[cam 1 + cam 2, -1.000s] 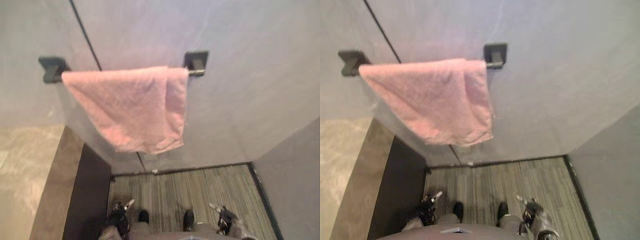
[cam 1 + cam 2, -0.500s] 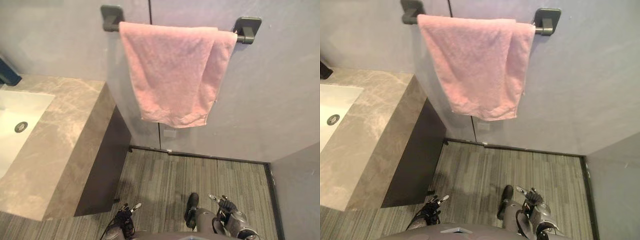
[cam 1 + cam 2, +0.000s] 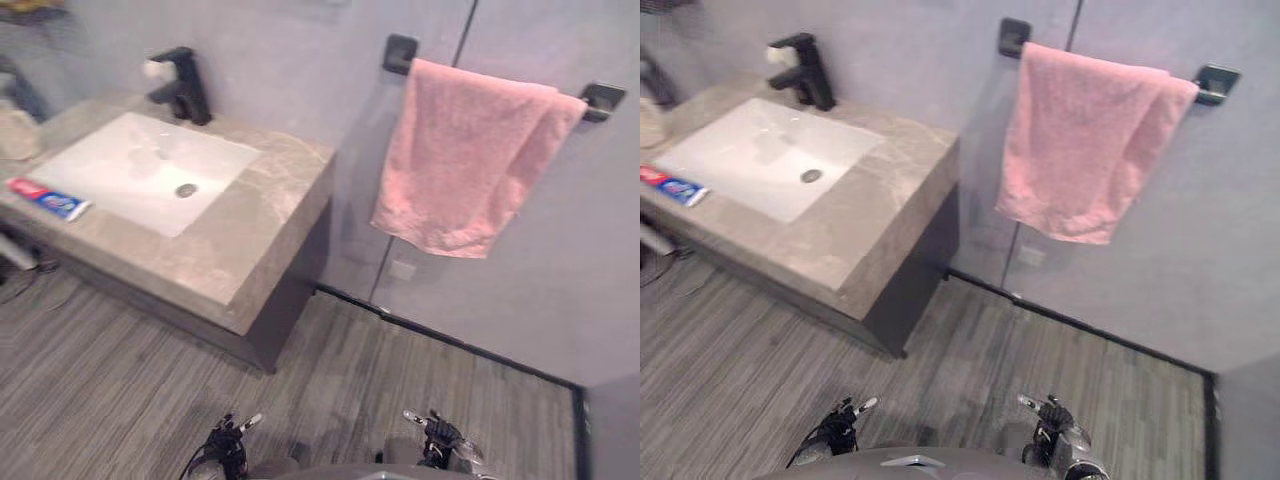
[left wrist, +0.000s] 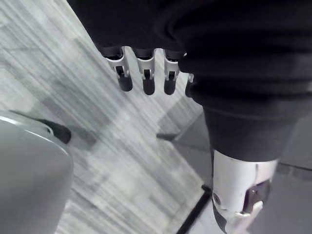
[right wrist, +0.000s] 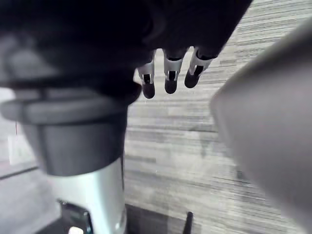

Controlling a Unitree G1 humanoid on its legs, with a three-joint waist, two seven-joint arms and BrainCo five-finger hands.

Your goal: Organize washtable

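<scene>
The grey stone washtable [image 3: 252, 252] stands against the wall at the left, with a white sink [image 3: 130, 168] set into it. A black faucet [image 3: 180, 86] rises behind the sink. A red, white and blue toothpaste tube [image 3: 48, 197] lies on the front rim. A pale blurred object [image 3: 14, 132] sits at the far left edge. My left hand [image 3: 229, 441] and right hand [image 3: 440, 438] hang low over the floor, well away from the washtable. Both have straight fingers [image 4: 144, 73] [image 5: 168, 74] and hold nothing.
A pink towel [image 3: 466, 160] hangs folded over a black bar [image 3: 603, 98] on the grey wall to the right of the washtable. Striped grey flooring [image 3: 150, 380] lies between me and the washtable. A white item and cables [image 3: 18, 262] lie on the floor near the washtable at the left.
The camera has swung to the left: the sink, faucet and toothpaste have come into view and the towel sits further right. Both hands still hang low.
</scene>
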